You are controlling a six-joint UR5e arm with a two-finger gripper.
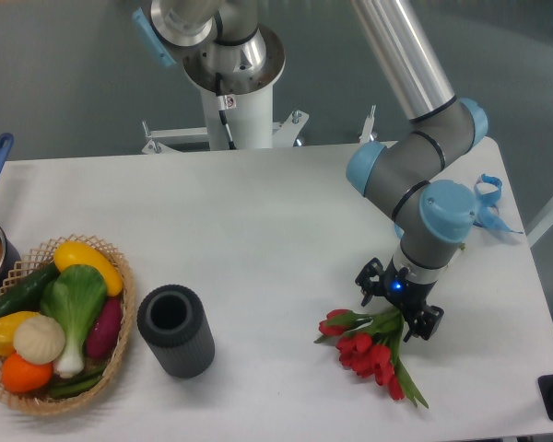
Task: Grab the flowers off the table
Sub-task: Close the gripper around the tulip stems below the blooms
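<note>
Arm (401,55): polished silver tubular link, grey joint housings with light blue end caps. Wrist section (440,216) grey with a round light blue cap. Gripper (398,308): black, two short jaws, small blue indicator light lit on its body. Base column (232,69): white pedestal with a silver-grey joint, blue cap, black cable down its front, bolted metal foot plate.
</note>
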